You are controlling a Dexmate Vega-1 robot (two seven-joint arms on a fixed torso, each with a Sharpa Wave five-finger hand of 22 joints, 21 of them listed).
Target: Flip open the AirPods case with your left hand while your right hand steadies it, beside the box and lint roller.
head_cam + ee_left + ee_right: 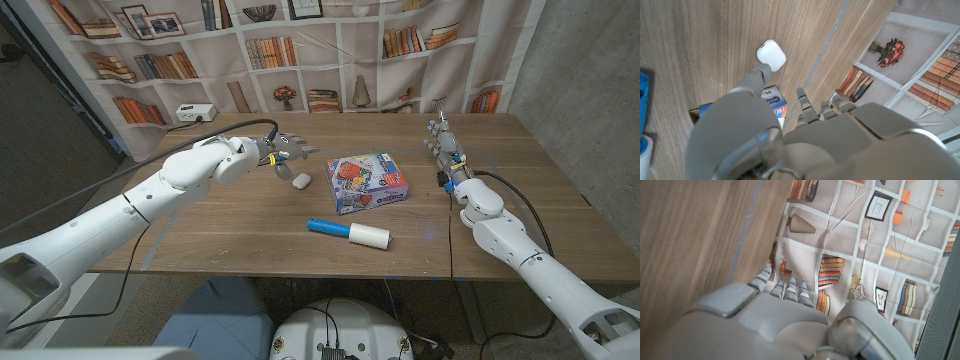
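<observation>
two robot hands frame the scene: we see the left robot hand (281,153) hovering just above the airpods case (300,181), fingers spread and holding nothing, likely poised to reach the lid. the case lies on the bench (240,235) left of the box (368,181), the lint roller (349,233) nearer us. the right robot hand (445,150) stands well apart, fingers open, grasping nothing. our left wrist view shows a fingertip (763,73) close against the case (771,54); whether it touches, we cannot tell.
</observation>
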